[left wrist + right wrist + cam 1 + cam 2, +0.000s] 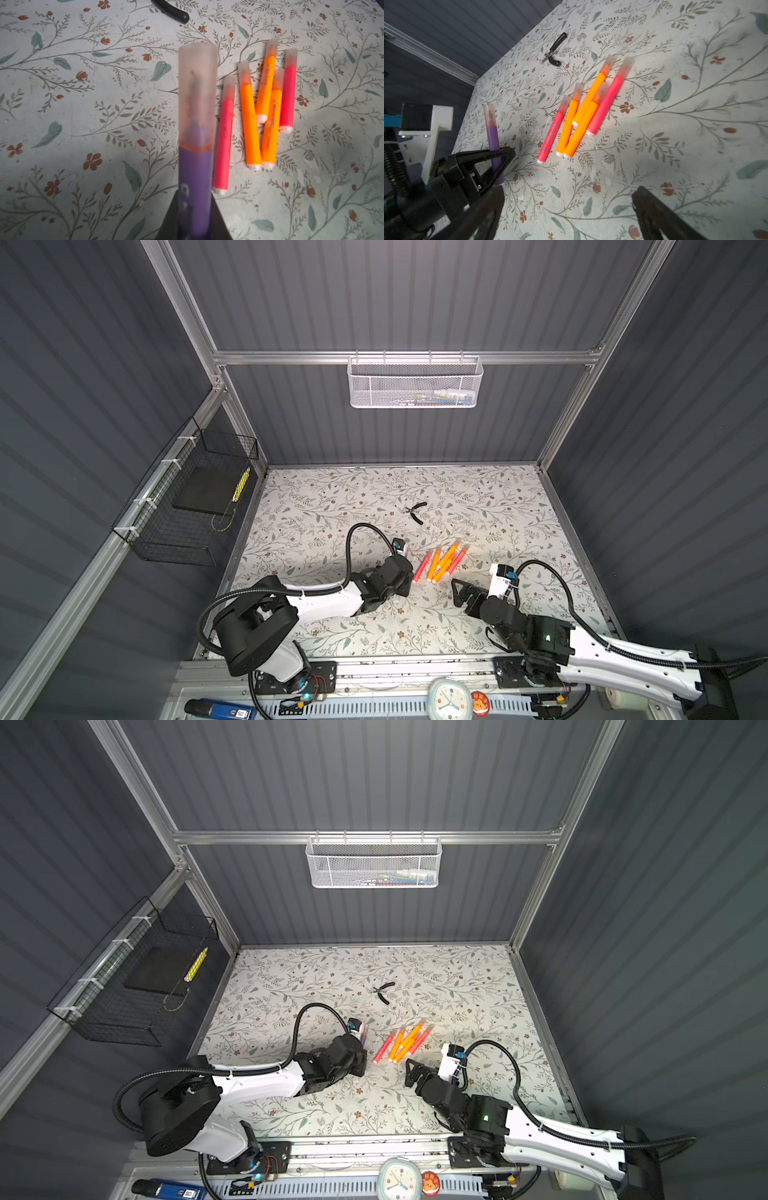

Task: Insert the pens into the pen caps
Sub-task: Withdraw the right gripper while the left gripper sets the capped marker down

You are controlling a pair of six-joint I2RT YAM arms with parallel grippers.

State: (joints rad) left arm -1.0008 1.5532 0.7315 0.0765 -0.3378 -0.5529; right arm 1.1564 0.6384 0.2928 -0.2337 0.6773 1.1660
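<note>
Five capped pens (250,124) lie right of the purple pen (196,176) the left gripper (502,162) pinches; right gripper (569,190) gapes; print illegible.

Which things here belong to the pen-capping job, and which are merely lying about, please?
Job: purple pen, capped, in the left tool; five capped pens on the table.
Lying about: pliers; white mesh basket; black wire basket; clock.

You see black-handled pliers (415,512) lying with handles spread on the floral table cover (316,506) toward the back wall, a white mesh basket (415,385) hanging from the rear rail, a black wire basket (183,510) on the left wall, and a small clock (450,699) at the front edge.
</note>
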